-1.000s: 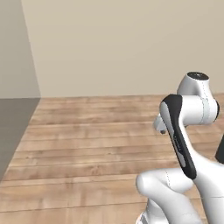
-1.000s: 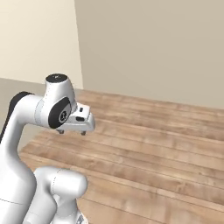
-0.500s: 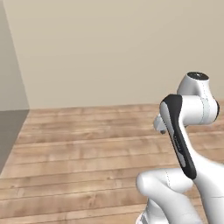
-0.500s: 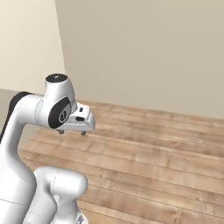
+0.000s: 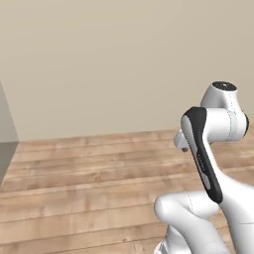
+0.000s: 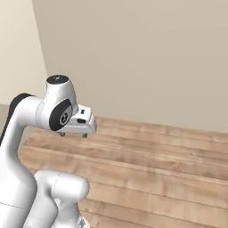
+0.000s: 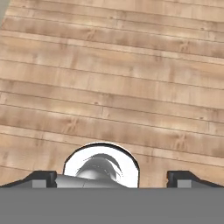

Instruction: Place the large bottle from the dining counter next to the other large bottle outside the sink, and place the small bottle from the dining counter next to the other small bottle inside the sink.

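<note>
Warm brown wood-plank floor (image 5: 74, 193) with darker grain streaks, plain beige wall (image 5: 114, 64), white arm (image 6: 31, 129) with dark joints

Grey block (image 5: 6, 151) cut by left edge.

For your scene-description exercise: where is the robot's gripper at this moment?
In the right base view the gripper hangs open and empty at the left, above the wooden floor, in front of the beige wall. The hand view looks straight down on the planks.

Bare plank floor (image 7: 113, 87) under fingers (image 7: 41, 178); beige wall (image 5: 114, 64) ahead; grey cabinet edge (image 5: 5, 158) far left.
</note>
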